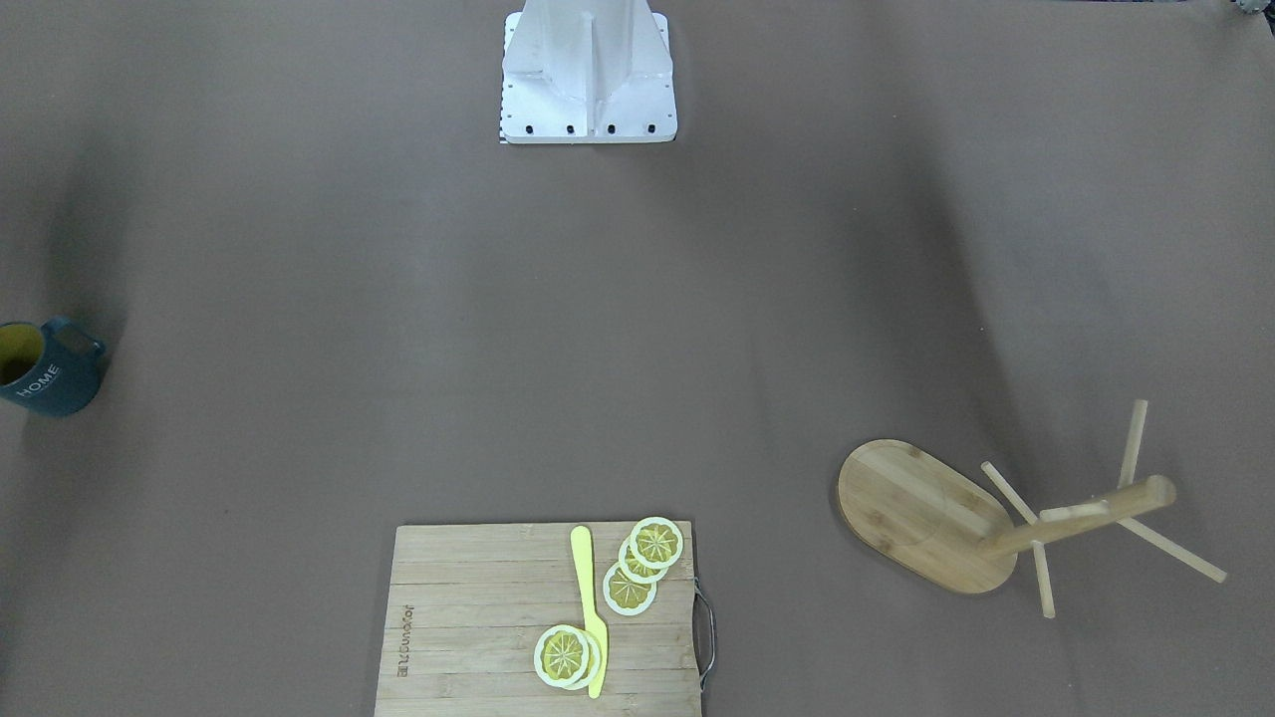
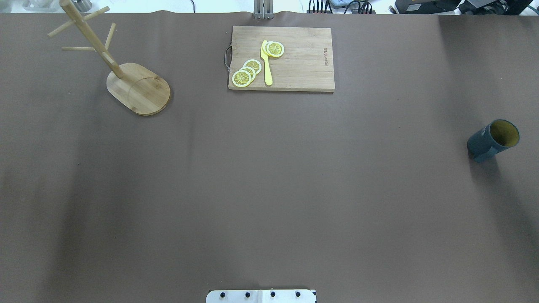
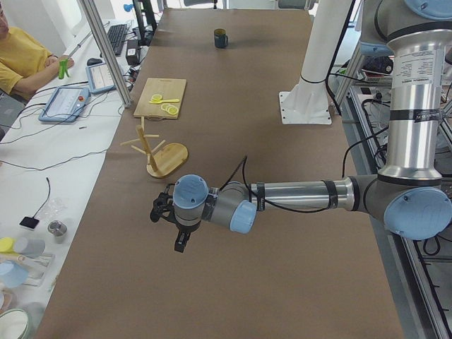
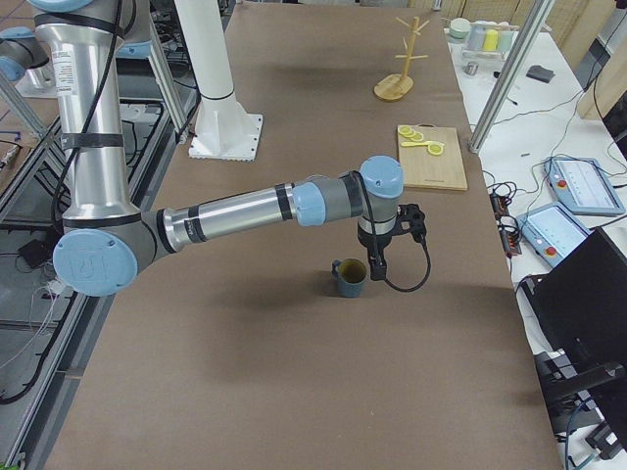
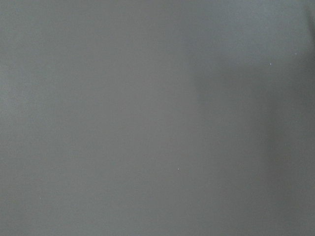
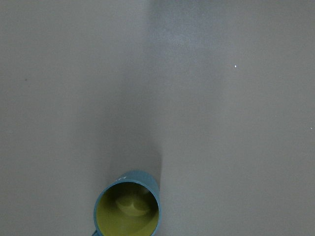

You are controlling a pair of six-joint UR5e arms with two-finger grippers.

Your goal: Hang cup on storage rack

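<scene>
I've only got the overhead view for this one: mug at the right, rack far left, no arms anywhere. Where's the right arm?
Observer: Seen from the right side, the right end effector hangs close beside the mug.
Operator: Holding it?
Observer: No. The right wrist view looks down into the mug's yellow inside, and nothing grips it.
Operator: And the left arm?
Observer: The left end effector hangs over bare table, apart from the rack.
</scene>
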